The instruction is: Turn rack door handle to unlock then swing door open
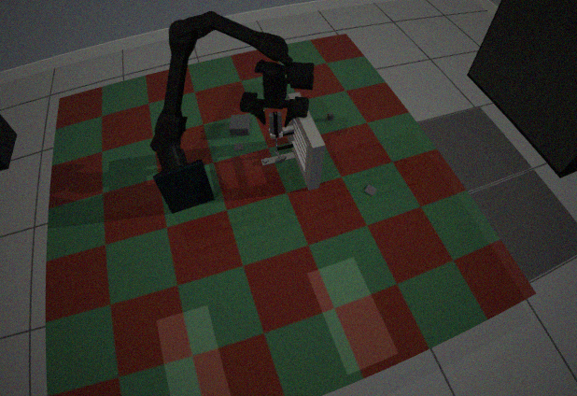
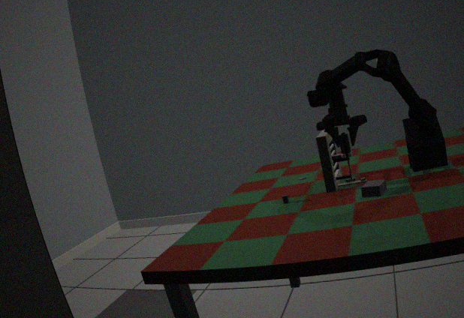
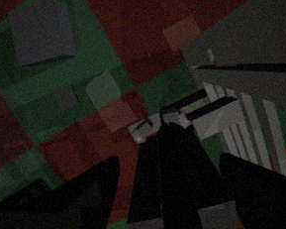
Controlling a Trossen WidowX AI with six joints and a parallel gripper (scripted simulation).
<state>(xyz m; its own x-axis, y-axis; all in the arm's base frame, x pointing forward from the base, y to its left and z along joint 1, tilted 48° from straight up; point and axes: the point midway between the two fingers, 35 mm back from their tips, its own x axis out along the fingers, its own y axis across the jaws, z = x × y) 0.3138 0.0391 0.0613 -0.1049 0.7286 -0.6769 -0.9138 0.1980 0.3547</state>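
Black two-fingered end effector (image 1: pixel 279 120) (image 2: pixel 346 143) (image 3: pixel 169 162) with fingers apart, around dark upright handle (image 1: pixel 276 122) (image 2: pixel 344 147) (image 3: pixel 173 177); beside white slatted rack (image 1: pixel 314 149) (image 2: pixel 326 163) (image 3: pixel 254 133), nearer to far edge of red-green checkered worktop (image 1: pixel 268 261) (image 2: pixel 263 277) in top view.

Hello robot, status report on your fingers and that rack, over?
Fingers open around the handle. Rack upright. Grey block nearby, apart from rack.
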